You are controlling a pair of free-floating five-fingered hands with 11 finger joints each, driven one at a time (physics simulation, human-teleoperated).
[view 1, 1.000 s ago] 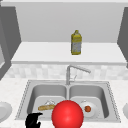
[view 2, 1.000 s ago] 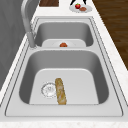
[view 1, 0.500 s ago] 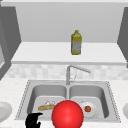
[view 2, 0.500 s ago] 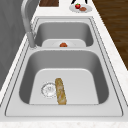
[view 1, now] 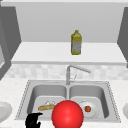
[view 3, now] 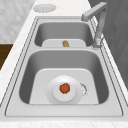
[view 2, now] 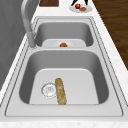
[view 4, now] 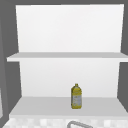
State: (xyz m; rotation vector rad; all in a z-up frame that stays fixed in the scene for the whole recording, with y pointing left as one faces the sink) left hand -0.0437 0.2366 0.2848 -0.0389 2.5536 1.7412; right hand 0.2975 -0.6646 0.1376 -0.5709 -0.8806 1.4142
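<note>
My left hand (view 1: 32, 120) hovers at the sink's front edge, before the left basin, fingers relaxed and holding nothing. A large red ball (view 1: 67, 115) sits just to its right, in front of the divider. A bread loaf (view 1: 46, 107) (view 2: 60, 91) lies in the left basin beside the drain. In the right basin a white plate (view 3: 75, 97) carries a small orange fruit (view 3: 65, 88). At the far end of the left side view, a black hand (view 2: 74, 2) is over a counter plate (view 2: 87, 10) with a red fruit (view 2: 77, 5); I take it for my right hand.
A yellow bottle (view 1: 76, 42) (view 4: 76, 96) stands on the lower shelf above the sink. The faucet (view 1: 72, 71) rises behind the divider with its spout over the right basin. A white plate (view 1: 3, 111) rests on the left counter. A brown board (view 2: 49, 2) lies near the far plate.
</note>
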